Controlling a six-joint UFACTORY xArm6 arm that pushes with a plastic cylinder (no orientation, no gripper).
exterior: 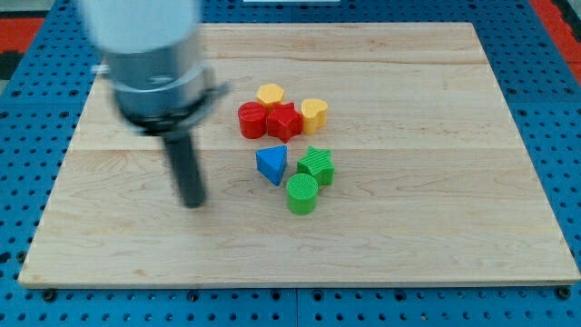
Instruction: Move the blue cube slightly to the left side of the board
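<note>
Here, your blue wedge-shaped plastic block [270,164] sits near the middle of the pale wooden desk [436,209], its narrow point aimed at the view's bottom and its broad side up; its long axis runs roughly top to bottom. Just to its right are a green ridged block [317,163] and a green cylinder [302,193]. Above it cluster a red cylinder [251,119], a red star-like block [284,121], a yellow hexagonal block [270,94] and a yellow heart-like block [314,113]. The arm's dark rod hangs nearly upright from a blurred grey housing; my tip [192,203] rests left of the blue block, apart from it. There is no gripper, so nothing is held.
</note>
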